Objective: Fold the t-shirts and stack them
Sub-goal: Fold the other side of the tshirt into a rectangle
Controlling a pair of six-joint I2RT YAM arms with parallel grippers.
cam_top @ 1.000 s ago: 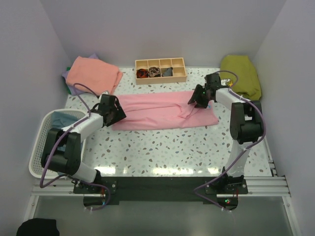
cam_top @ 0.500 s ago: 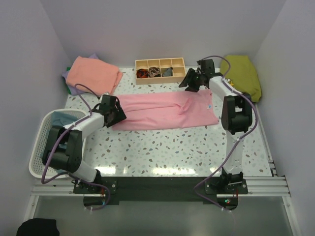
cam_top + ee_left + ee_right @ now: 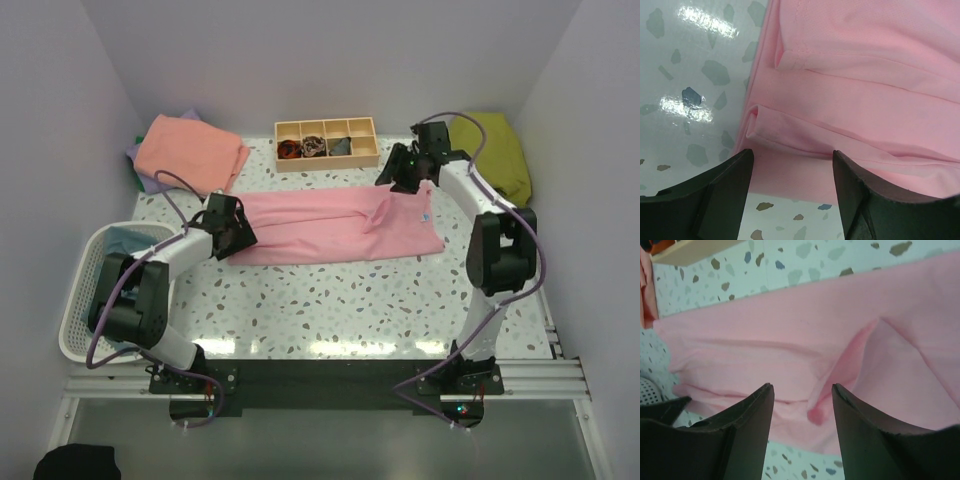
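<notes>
A pink t-shirt (image 3: 335, 226) lies folded into a long strip across the middle of the table. My left gripper (image 3: 243, 236) is open and empty at the strip's left end; the left wrist view shows the shirt (image 3: 860, 85) between its fingers (image 3: 725, 190). My right gripper (image 3: 395, 178) is open and empty, just above the strip's far right edge; the shirt (image 3: 790, 355) shows below it with a raised fold. A salmon-coral t-shirt (image 3: 190, 150) lies folded on a lavender one (image 3: 143, 172) at the back left.
A wooden compartmented tray (image 3: 327, 143) stands at the back centre. An olive-green cloth (image 3: 490, 155) lies at the back right. A white laundry basket (image 3: 82, 290) with a teal-blue shirt (image 3: 125, 243) stands at the left edge.
My right gripper let go of the shirt's right part, rose towards the tray, then came back a little. The shirt's right end lies flatter. The left gripper has barely moved.
</notes>
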